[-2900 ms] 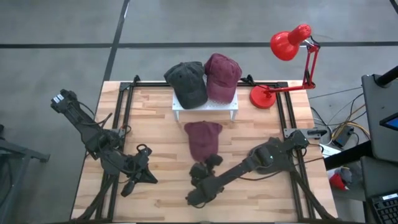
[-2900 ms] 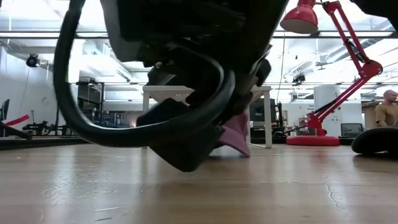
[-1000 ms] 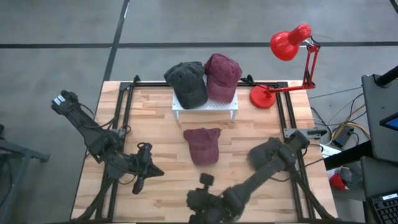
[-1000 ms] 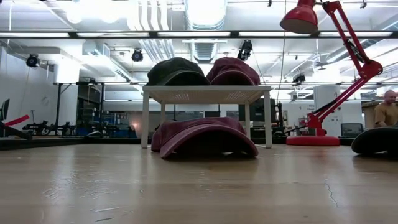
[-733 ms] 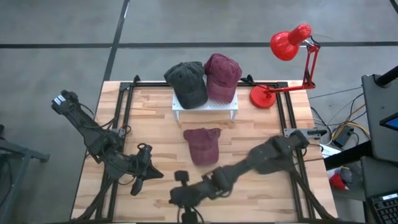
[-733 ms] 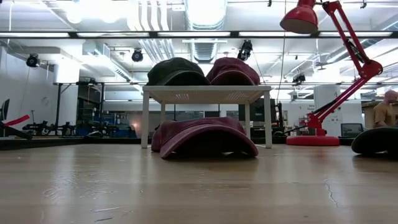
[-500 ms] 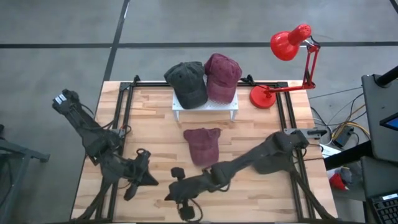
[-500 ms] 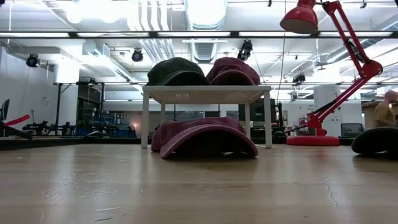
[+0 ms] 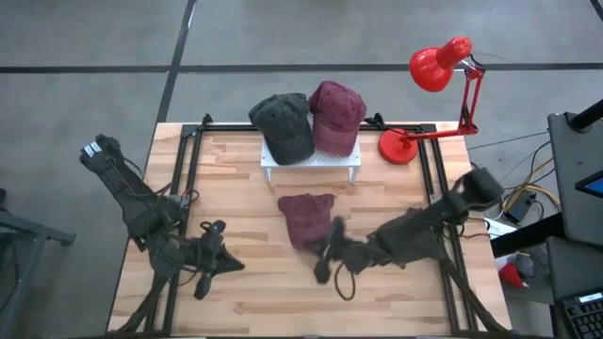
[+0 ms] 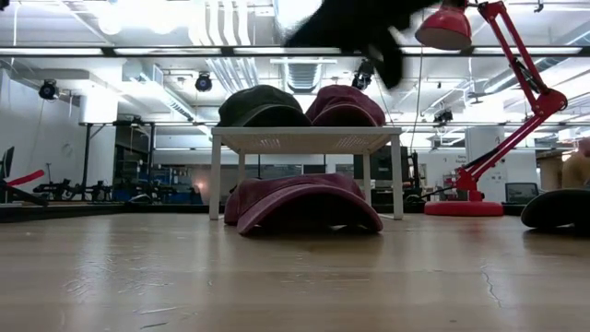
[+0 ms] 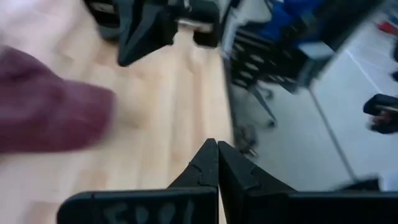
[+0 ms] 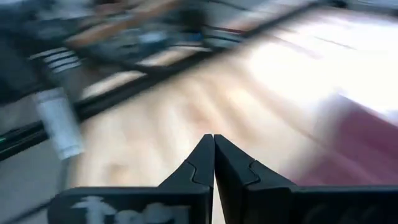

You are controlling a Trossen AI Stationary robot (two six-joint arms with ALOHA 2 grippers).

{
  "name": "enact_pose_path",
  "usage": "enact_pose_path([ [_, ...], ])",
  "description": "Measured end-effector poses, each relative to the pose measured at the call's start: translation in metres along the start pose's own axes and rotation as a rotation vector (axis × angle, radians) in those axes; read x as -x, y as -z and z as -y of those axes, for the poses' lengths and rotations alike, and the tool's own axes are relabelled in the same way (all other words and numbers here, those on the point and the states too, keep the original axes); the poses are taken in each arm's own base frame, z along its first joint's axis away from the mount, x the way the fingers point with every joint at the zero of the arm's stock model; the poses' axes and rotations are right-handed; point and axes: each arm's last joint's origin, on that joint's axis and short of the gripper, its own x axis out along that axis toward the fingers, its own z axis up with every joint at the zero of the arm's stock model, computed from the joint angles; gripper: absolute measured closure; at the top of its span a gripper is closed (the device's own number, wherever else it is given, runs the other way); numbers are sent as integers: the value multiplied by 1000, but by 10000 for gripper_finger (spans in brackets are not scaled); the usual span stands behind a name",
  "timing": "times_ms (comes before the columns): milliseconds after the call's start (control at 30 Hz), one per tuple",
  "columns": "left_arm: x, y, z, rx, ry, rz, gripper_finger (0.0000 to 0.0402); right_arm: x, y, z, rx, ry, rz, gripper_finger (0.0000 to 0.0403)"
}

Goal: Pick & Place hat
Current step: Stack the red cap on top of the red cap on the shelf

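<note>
A maroon hat (image 9: 306, 218) lies on the wooden table, brim down (image 10: 304, 203), just in front of a white stand (image 9: 311, 162). On the stand rest a dark grey hat (image 9: 283, 124) and a second maroon hat (image 9: 335, 115). My right gripper (image 9: 322, 266) hovers shut, above the table just right of and nearer than the loose hat; it shows blurred at the top of the low view (image 10: 369, 28). My left gripper (image 9: 236, 265) is shut, at the near left, pointing toward the hat (image 11: 50, 118). Neither gripper holds anything.
A red desk lamp (image 9: 438, 68) stands on its base (image 9: 398, 146) at the far right corner. Black frame rails (image 9: 188, 179) run along the table's left and right sides. A person (image 10: 576, 171) shows in the room behind.
My right gripper has swung from the loose hat's near end toward the near left, then up and toward the far side, ending beside the loose maroon hat. It has closed. The hat has shifted slightly toward the near side.
</note>
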Motion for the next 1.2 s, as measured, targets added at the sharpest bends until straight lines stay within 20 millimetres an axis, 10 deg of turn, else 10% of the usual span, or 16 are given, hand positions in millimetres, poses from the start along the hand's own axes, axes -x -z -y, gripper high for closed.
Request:
enact_pose_path([
  [367, 0, -15, -19, 17, -275, 215, 401, 31, -13, 67, -177, 338, -198, 393],
  [833, -5, -20, -32, 2, -356, 209, 401, -4, -44, 72, 240, 43, -444, 252],
  [1200, -5, -19, -33, -2, -364, 199, 401, -58, -49, 92, 323, 130, -527, 227],
])
